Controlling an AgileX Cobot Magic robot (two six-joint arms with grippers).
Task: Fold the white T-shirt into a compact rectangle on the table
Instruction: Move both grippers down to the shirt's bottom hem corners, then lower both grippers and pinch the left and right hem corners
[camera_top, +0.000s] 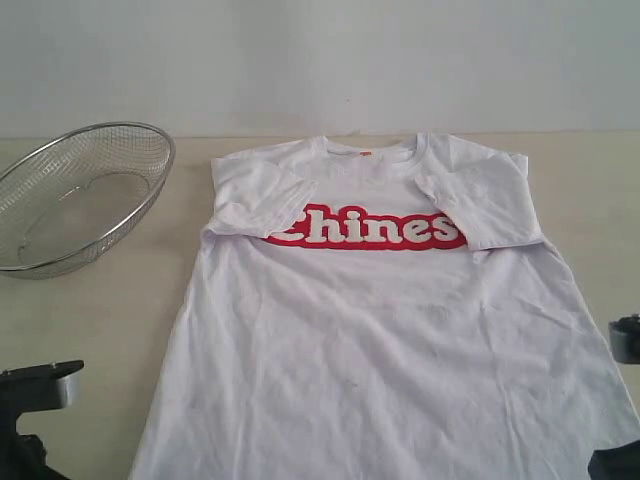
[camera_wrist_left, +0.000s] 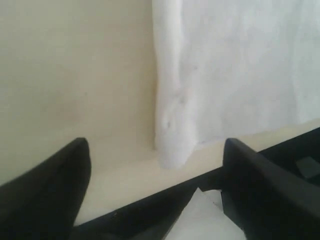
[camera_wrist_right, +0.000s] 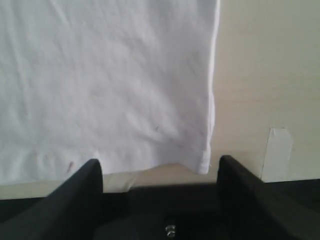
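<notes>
Jaws on both arms apart by T-shirt (camera_wrist_right: 100, 75) hem; exterior alone shows basket (camera_top: 60, 200).

The white short-sleeved T-shirt (camera_top: 380, 340) runs off the exterior view's lower edge, so its hem is cut off there. Its inward-folded sleeves cover both ends of the red chest band with white lettering (camera_top: 368, 230); only "Chines" reads. The small orange neck tag (camera_top: 365, 154) is too small to read. On the robot's left of the shirt, the round wire-mesh metal basket (camera_top: 80, 195) is clipped by the frame. By the shirt's lower corners, only parts of the bodies of the black left claw (camera_wrist_left: 155, 144) and black right claw (camera_wrist_right: 160, 161) show. The left wrist view is blurred. Beside one shirt corner, a pale rectangular patch (camera_wrist_right: 276, 155) on the beige tabletop (camera_wrist_right: 260, 75) cannot be identified.
</notes>
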